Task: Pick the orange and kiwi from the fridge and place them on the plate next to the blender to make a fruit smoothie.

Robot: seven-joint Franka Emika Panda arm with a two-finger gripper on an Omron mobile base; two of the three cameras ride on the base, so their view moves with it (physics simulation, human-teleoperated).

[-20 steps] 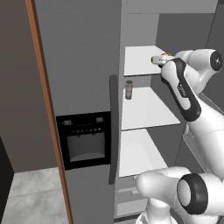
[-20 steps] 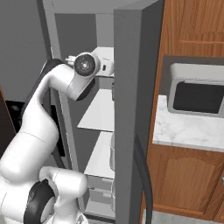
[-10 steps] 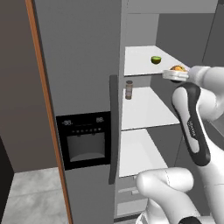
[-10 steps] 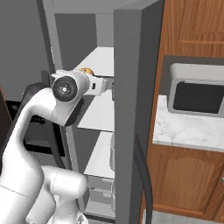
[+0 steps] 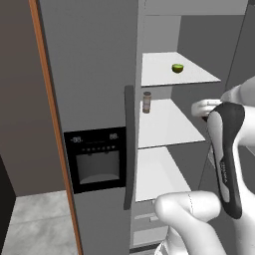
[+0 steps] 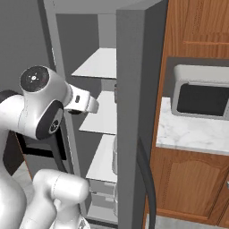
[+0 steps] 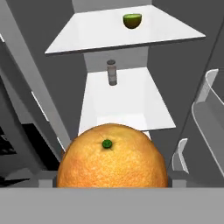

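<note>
Low in the hand view, filling the bottom centre of the frame, the orange (image 7: 113, 156) sits between the gripper (image 7: 112, 177) tips, its small green stem scar facing the camera. Grey finger ends show at either side of the fruit, pressed against it, so the claw is grasping the orange.

Above it in that view, the fridge (image 7: 144, 57) interior opens out: a white upper shelf (image 7: 87, 33) runs across the top of the frame with the kiwi (image 7: 132, 20) lying on it toward the upper right, dome down and cut face up. Below, on the middle shelf (image 7: 127, 105), a small brown jar (image 7: 112, 72) stands upright near the back, centre of the frame. Clear door bins (image 7: 210, 113) line the right edge.

From the left base view, the kiwi (image 5: 178, 67) rests on the top shelf in the upper right of the frame, and the jar (image 5: 146, 102) stands just right of the closed grey door with its black dispenser panel (image 5: 97, 159). The white arm crosses the right side of the frame, and its hand sits at the right edge, in front of the shelves; the orange itself is hard to make out there.

From the right base view, the hand (image 6: 82, 102) appears left of centre, before the open fridge door (image 6: 138, 112), with a microwave (image 6: 201, 98) on a marble counter (image 6: 188, 134) at right.
</note>
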